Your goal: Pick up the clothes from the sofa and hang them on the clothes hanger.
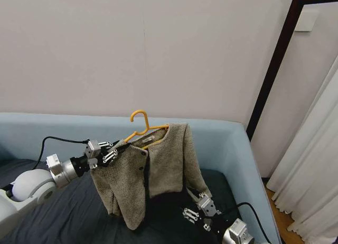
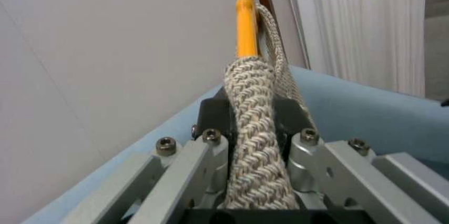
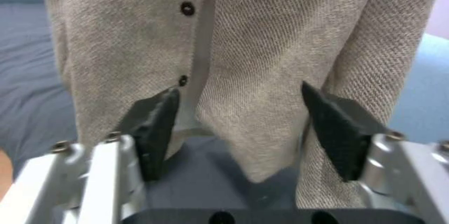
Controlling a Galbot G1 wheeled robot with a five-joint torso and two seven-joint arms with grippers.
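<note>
**Cardigan (image 1: 158,167) hanging on orange hanger (image 1: 139,123) above the sofa (image 1: 222,143)**

The left pincer (image 1: 109,150) is clamping one shoulder of the beige knit cardigan where it is draping over the hanger, holding both in the air above the light blue sofa. In the left wrist view its fingers (image 2: 210,116) are pressing together on the knit fold, with the hanger running out beyond it. The right pincer (image 1: 198,209) is hovering low over the dark seat cushion (image 1: 63,212), near the cardigan's hem. Its black pads (image 3: 157,121) are standing well apart, gripping nothing, with the buttoned front hanging just beyond them.
</note>
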